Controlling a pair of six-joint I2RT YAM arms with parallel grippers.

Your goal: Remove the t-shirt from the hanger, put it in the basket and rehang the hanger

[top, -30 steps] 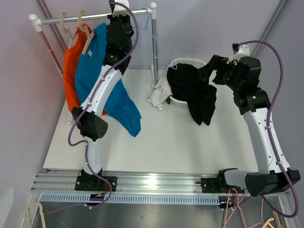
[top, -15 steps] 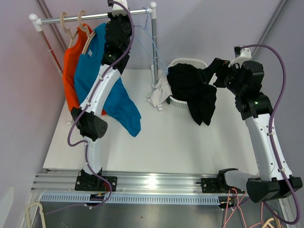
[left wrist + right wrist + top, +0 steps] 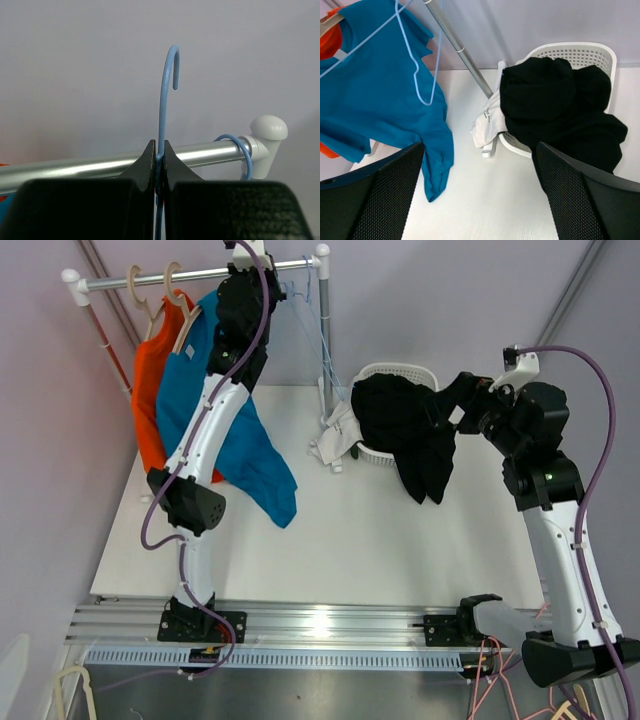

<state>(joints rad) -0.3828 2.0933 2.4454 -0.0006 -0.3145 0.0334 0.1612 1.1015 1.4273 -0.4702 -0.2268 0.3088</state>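
Note:
My left gripper (image 3: 262, 288) is up at the rail (image 3: 150, 280), shut on the stem of a bare blue wire hanger (image 3: 167, 90); its body hangs by the rail post (image 3: 322, 345) and shows in the right wrist view (image 3: 415, 65). The hook stands above the rail (image 3: 75, 167). A black t-shirt (image 3: 405, 430) lies draped over the white basket (image 3: 395, 370), off any hanger, also in the right wrist view (image 3: 555, 100). My right gripper (image 3: 450, 405) is open and empty just right of it; the open jaws (image 3: 480, 145) frame the table.
A blue t-shirt (image 3: 215, 410) and an orange t-shirt (image 3: 148, 390) hang on wooden hangers at the rail's left. A second blue hook (image 3: 235, 145) loops the rail near its white end cap (image 3: 267, 130). A white cloth (image 3: 335, 440) lies beside the basket.
My right gripper has drawn back slightly, still beside the black t-shirt, which stays on the basket. My left gripper has shifted slightly right along the rail with the blue hanger.

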